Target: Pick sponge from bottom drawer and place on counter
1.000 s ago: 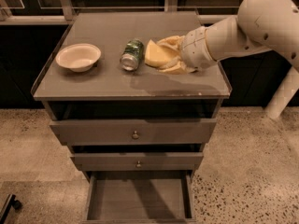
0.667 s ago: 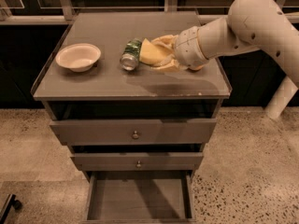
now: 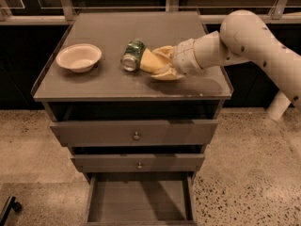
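Observation:
The pale yellow sponge (image 3: pixel 149 61) is between the fingers of my gripper (image 3: pixel 162 64), low over the counter (image 3: pixel 141 25) right of its middle. The sponge's left end reaches the green can beside it. The gripper comes in from the right on the white arm (image 3: pixel 244 36) and is shut on the sponge. The bottom drawer (image 3: pixel 138 199) stands pulled open below, its flat floor bare.
A green can (image 3: pixel 133 54) lies on its side on the counter just left of the sponge. A pale bowl (image 3: pixel 78 57) sits at the counter's left. Two knobbed drawers (image 3: pixel 136 134) above the bottom one are nearly closed. Speckled floor surrounds the cabinet.
The gripper with the sponge has shifted a little left, toward the can. The can and bowl have not moved.

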`<state>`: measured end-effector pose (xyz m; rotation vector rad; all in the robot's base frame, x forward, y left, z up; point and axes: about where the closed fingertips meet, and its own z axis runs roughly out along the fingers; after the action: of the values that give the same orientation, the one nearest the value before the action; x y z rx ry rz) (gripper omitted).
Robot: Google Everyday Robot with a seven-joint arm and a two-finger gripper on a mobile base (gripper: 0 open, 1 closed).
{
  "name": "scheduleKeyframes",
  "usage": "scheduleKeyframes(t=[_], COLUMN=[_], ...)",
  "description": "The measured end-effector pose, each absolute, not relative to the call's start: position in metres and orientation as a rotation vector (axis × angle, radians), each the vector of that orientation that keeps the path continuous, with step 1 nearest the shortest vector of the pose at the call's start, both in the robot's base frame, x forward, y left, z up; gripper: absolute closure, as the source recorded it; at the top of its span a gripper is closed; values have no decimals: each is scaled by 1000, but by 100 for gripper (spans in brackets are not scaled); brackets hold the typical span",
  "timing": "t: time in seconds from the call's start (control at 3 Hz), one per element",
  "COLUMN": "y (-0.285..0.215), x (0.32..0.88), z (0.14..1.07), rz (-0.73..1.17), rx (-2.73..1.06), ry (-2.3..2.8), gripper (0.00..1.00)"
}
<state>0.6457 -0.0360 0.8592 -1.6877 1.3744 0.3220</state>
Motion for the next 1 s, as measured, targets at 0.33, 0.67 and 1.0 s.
scheduleKeyframes(t=[0.33, 0.67, 1.0], y=[-36, -36, -36], x=[646, 646, 646], z=[859, 859, 859], rz=[322, 322, 322], rx=[-1687, -1687, -1687], ry=[1375, 1375, 1375], gripper=[82, 59, 36])
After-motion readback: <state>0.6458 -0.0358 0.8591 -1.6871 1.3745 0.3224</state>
